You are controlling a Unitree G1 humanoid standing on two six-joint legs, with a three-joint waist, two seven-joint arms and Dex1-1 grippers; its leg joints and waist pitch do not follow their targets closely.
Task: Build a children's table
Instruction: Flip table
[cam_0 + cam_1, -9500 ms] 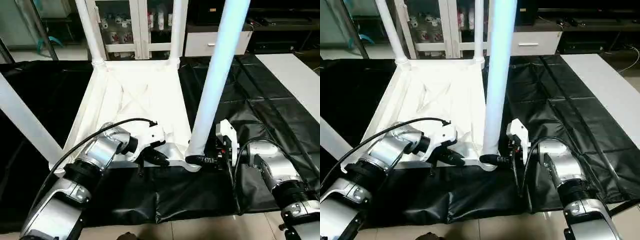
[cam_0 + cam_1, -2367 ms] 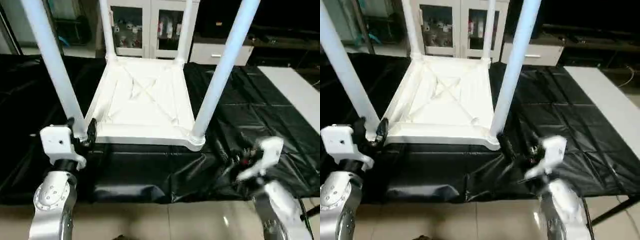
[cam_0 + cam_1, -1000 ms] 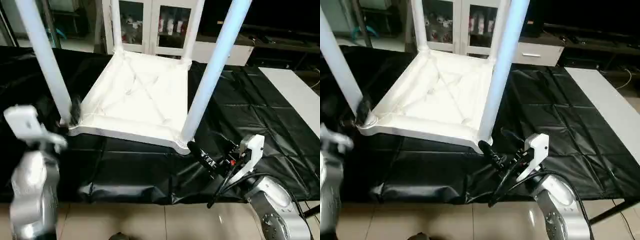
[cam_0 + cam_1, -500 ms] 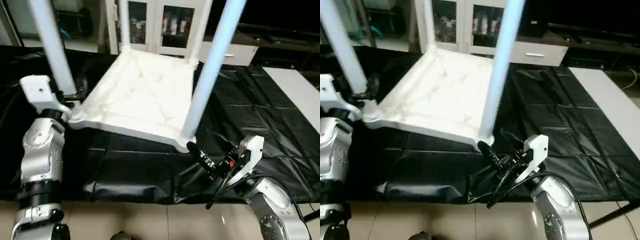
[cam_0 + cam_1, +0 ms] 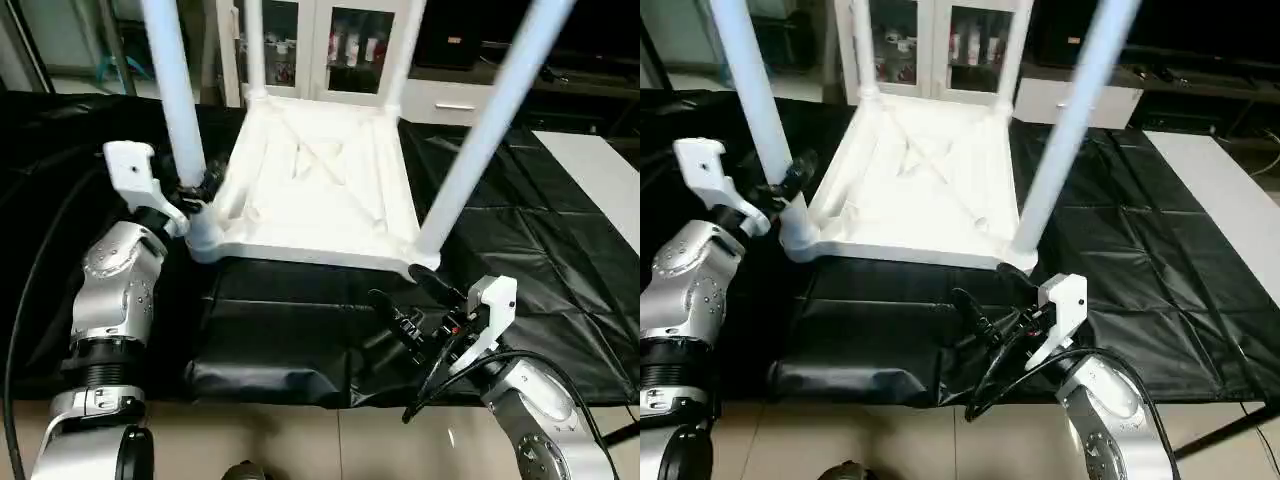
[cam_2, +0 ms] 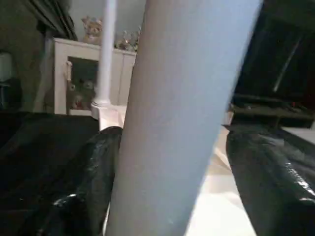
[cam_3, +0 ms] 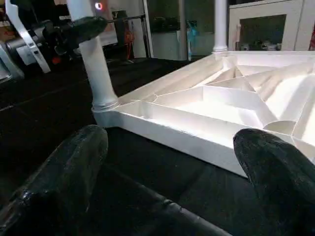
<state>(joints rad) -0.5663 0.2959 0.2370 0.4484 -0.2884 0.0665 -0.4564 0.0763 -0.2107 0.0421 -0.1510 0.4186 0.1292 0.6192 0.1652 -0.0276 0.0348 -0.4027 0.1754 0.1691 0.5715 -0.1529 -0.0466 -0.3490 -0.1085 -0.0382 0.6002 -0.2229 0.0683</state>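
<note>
Four tapered white legs [image 5: 176, 100], X-ribbed square top [image 5: 315, 185], glossy black drape [image 5: 520, 240]

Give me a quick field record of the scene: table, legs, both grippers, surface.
table: white plastic top lying upside down, ribbed underside up
legs: four white legs standing up from the corner sockets
left gripper: at the near-left leg, low on it, one finger on each side of the leg
right gripper: open, holding nothing, in front of the near-right corner, just short of the near-right leg
surface: black cloth over the worktable
</note>
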